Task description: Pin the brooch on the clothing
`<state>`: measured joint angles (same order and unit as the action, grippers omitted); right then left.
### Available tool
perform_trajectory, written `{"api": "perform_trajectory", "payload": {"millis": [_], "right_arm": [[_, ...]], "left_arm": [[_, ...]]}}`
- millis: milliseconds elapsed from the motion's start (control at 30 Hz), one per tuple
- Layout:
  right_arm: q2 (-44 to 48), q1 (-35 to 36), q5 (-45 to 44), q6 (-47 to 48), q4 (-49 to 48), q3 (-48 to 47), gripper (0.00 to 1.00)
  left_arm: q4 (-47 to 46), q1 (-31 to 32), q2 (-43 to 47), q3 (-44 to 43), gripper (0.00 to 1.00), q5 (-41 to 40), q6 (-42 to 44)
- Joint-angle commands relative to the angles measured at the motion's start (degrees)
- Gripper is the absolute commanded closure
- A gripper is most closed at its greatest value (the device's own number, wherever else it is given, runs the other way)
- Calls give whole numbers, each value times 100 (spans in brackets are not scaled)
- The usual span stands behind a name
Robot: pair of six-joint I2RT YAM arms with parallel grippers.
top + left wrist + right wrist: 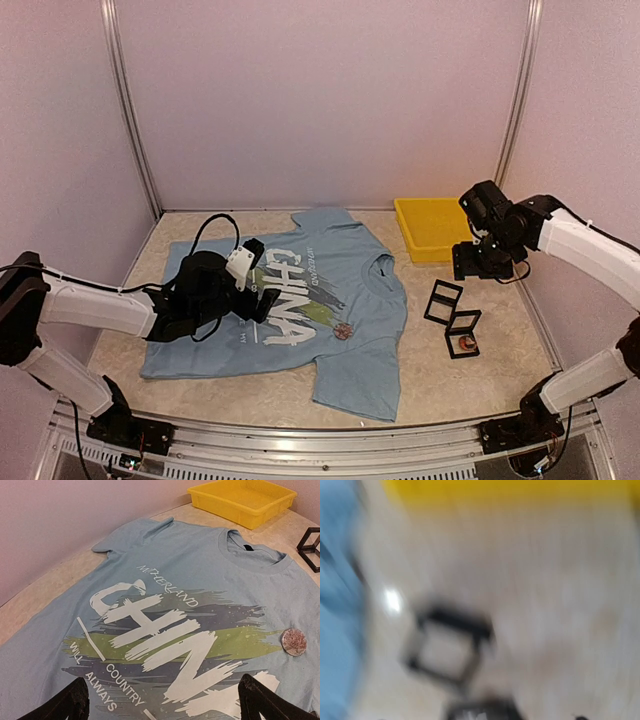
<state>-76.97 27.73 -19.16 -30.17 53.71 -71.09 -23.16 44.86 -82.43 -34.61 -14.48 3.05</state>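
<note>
Shirt: T-shirt (365, 355) lies flat, print up, probably so the chest is within reach.
Axis: collar-to-hem runs across the table; the collar points to the right arm's side.
Brooch (294, 641): round, no long axis; lies on the chest at the print's edge. Whether it is pinned, cannot tell.
Left gripper (167, 707): jaws wide apart, empty, hovering over the lettering.
Right gripper (480, 262): near the yellow tray (432, 228); jaws mostly open; whether they are moving cannot be told.

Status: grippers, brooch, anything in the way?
Left gripper open above T-shirt, empty. Right gripper beside yellow tray, jaws mostly open, any jaw motion unreadable. Brooch on shirt chest, at print's edge. Nothing blocking it.
</note>
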Motion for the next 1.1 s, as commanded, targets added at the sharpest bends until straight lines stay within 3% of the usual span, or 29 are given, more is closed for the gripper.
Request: {"api": "perform_trajectory", "payload": {"millis": [0, 167, 300, 433, 1067], "right_arm": [[435, 4, 720, -1479, 986, 1020, 26], [705, 4, 1381, -1639, -10, 2057, 28], [167, 1, 1156, -1613, -416, 2300, 19], [-117, -62, 973, -1514, -939, 2389, 17], [8, -574, 996, -1350, -1907, 3369, 34]], "left_arm": [[-110, 95, 111, 42, 1, 129, 11], [-79, 133, 137, 18, 1, 95, 55], [-59, 146, 156, 32, 1, 70, 70], [-23, 154, 165, 29, 1, 8, 86], [49, 154, 157, 7, 1, 6, 116]]}}
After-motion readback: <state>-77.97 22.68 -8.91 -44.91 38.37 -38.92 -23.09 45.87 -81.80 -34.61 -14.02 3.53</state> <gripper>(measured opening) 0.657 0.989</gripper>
